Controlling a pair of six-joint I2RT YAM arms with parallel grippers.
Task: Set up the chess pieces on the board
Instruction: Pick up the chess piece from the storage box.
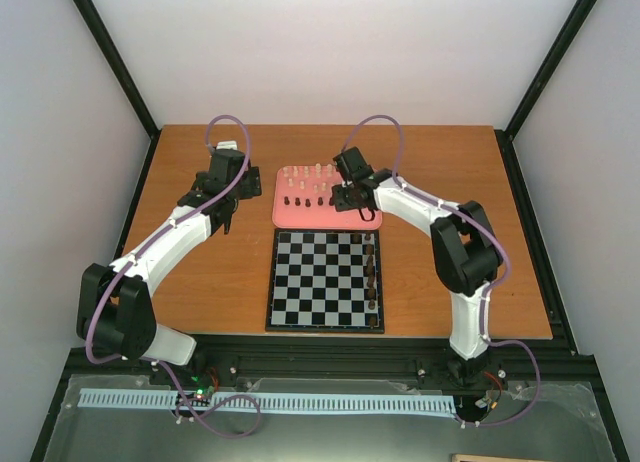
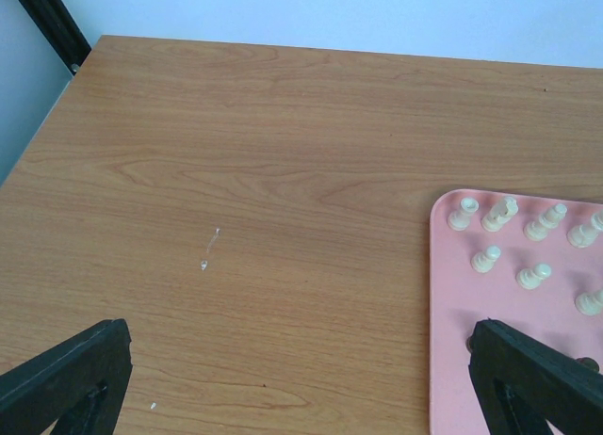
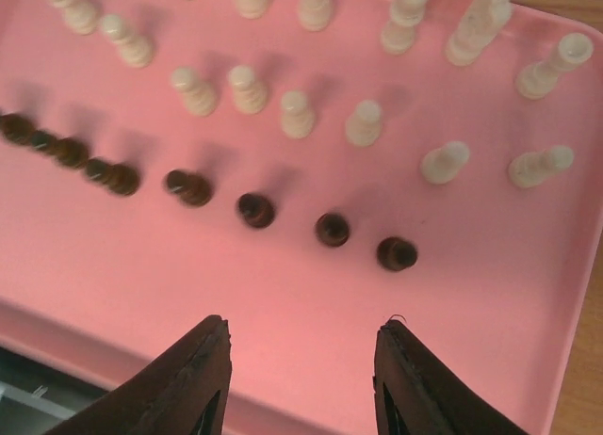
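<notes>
**Tabletop point(image 1: 200, 282): right arm point(image 1: 440, 232) over pink tray point(image 1: 330, 220)**

Elbow bent, the right gripper point(image 3: 301, 327) hangs half open, empty, above cream and dark chess pieces point(image 3: 297, 115). The left gripper point(image 2: 297, 336) gapes empty off the tray's left edge. Other dark pieces point(image 1: 373, 277) line the board's point(image 1: 310, 282) right edge.

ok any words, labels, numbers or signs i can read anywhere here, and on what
None. No view shows any readable text: the chessboard, the pink tray, the chess pieces and the wooden table all carry no lettering, digits or signs.
</notes>
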